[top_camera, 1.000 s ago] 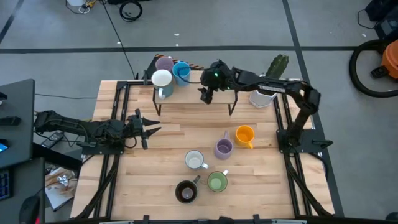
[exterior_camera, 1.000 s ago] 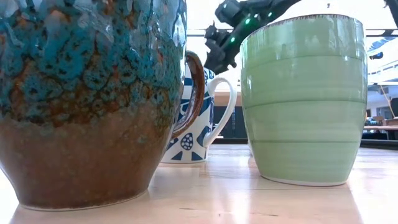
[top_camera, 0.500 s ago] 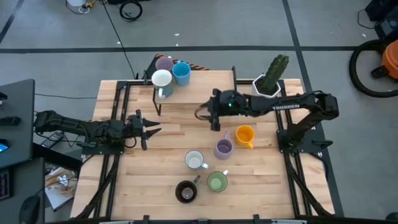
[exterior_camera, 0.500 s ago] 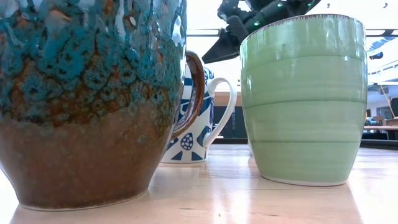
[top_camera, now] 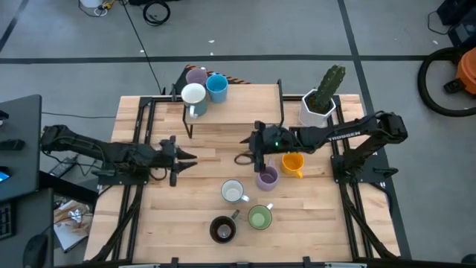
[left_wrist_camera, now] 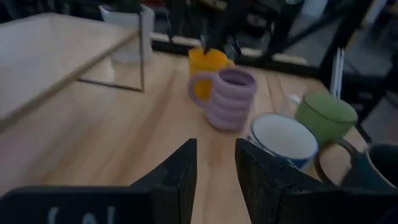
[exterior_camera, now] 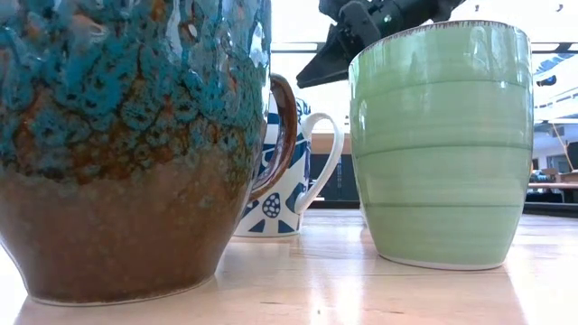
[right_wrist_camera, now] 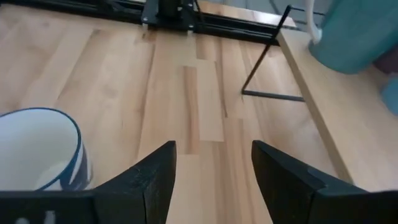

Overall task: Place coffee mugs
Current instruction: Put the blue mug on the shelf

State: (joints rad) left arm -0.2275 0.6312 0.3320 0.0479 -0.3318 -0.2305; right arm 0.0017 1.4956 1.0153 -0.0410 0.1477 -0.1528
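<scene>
The right gripper (top_camera: 248,154) is hovering with fingers spread, grasping nothing, just beside the lilac mug (top_camera: 267,177) and near the orange mug (top_camera: 293,162). The left gripper (top_camera: 187,157) is moving at the table's left side (fingers parted, empty). Three mugs are sitting on the raised shelf (top_camera: 245,104).

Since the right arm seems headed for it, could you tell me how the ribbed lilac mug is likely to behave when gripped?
The lilac mug looks like glazed ceramic, so probably rigid, slick and chip-prone. Its ribbed wall may give fingers some purchase. It stands upright, close beside the orange mug, so a sideways nudge could knock the two together. The right hand hovers open nearby.
</scene>
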